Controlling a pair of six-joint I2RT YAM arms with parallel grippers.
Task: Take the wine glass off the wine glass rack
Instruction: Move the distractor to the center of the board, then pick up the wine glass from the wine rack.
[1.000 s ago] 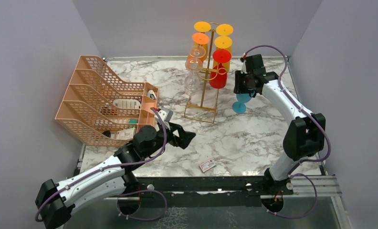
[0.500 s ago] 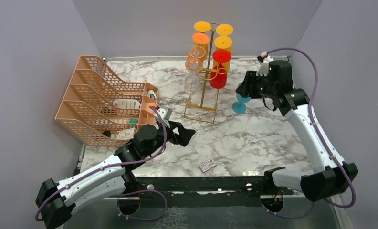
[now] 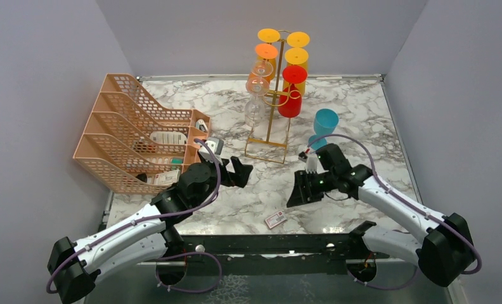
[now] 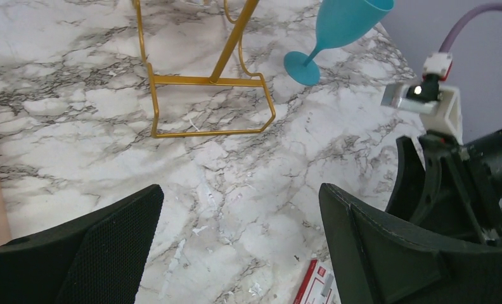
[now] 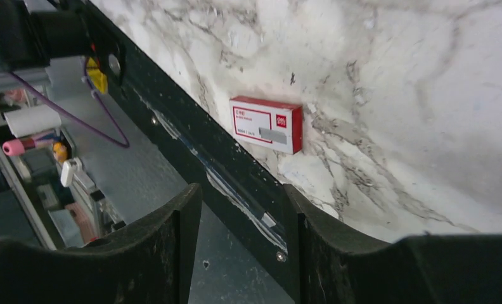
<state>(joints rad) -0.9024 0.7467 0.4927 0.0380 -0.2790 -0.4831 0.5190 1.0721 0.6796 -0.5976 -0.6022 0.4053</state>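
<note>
top view: the teal wine glass point(image 3: 325, 121) is seen upright on the marble table point(image 3: 362, 104), at three o'clock of the gold wine glass rack point(image 3: 275, 95) and apart from it, so the lift-off looks done. other glasses point(image 3: 292, 79) are seen hanging on the rack. the right gripper point(image 3: 297, 190) is pictured near six o'clock, empty.
left wrist view: the left gripper point(image 4: 239, 215) is held wide apart on nothing, the glass at one o'clock.
right wrist view: the right jaws are shown apart, nothing between them, a red box point(image 5: 267, 123) at twelve o'clock.
</note>
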